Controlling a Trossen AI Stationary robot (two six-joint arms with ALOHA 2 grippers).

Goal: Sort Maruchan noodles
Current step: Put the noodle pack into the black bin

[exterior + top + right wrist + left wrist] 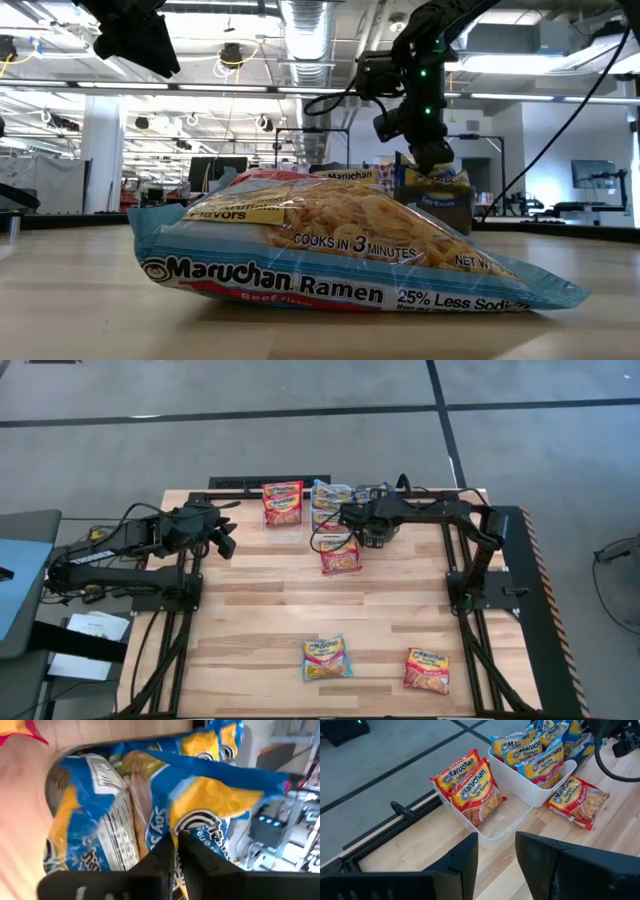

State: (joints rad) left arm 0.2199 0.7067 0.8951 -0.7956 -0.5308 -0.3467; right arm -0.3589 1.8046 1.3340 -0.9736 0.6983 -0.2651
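- Maruchan noodles, flat square yellow-orange plastic packets: red-banded ones stand in a clear bin (490, 822), blue-banded ones in a white bin (540, 790), and three lie loose on the wooden tabletop (260, 610) (one red (341, 556) beside the bins).
- The right gripper (176, 851) sits over the blue stack, jaws pinched on a blue-banded packet (210, 805).
- To do this well: lower it upright between its neighbours, then release.
- The left gripper (496, 851) waits near the clear bin, jaws apart.
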